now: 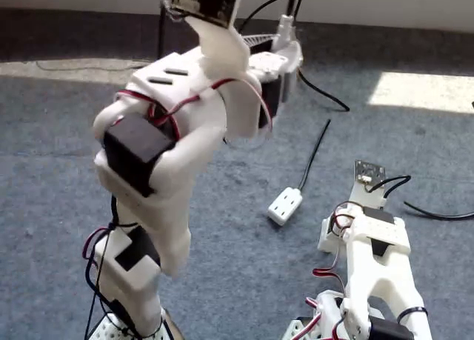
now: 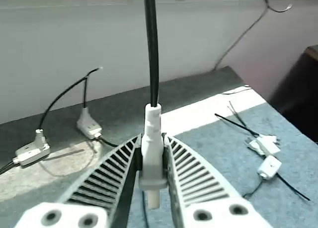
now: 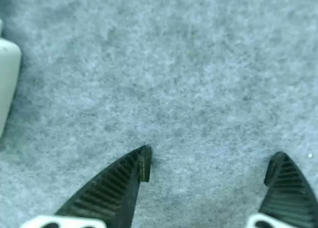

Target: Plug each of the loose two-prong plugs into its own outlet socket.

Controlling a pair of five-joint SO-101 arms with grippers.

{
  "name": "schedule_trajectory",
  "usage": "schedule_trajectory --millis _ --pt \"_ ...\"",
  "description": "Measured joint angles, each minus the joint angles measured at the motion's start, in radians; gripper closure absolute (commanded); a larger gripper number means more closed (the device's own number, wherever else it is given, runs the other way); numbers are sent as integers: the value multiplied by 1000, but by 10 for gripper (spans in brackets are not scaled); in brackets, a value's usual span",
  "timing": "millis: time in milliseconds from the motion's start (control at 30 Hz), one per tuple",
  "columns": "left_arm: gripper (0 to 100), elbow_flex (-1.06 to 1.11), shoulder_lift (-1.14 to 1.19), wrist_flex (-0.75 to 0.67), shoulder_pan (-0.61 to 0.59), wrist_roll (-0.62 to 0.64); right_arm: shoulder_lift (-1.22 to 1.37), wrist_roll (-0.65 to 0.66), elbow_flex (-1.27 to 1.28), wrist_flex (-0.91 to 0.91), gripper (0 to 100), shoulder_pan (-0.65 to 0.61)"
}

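Carpet (image 1: 244, 281), grey and rough, spreads under everything we see, with a sunlit patch (image 1: 422, 92) at the upper right of the high view. Next in bulk is the left arm (image 1: 185, 118): raised high, it fills the left half of that view and blocks our sight of the floor behind it. The right arm (image 1: 374, 258) sits low in the lower right corner. Between them, right of centre, the outlet socket (image 1: 285, 205) lies on the carpet, its black lead (image 1: 315, 151) running toward the top.

The left wrist view gives us what the high view hides: the left gripper (image 2: 151, 143) clamped on a white plug (image 2: 152, 118), ribbed fingers (image 2: 191, 173) pressing both flanks, the plug's cable (image 2: 150, 44) rising to the top edge. Farther off lie a left pair of white cable ends (image 2: 31, 151) and a right pair of white cable ends (image 2: 268, 167).

In the right wrist view the right gripper (image 3: 211, 163) hangs spread wide above carpet, gripping nothing. A white rounded edge (image 3: 7, 79) sits at the left border; we cannot tell what it belongs to.
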Motion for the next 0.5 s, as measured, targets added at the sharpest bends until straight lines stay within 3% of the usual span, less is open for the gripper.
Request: schedule_trajectory --millis 233,500 --pt "994 -2 -175 8 146 35 0 0 0 0 639 0" --pt "994 -2 -295 29 181 49 0 0 0 0 639 0"
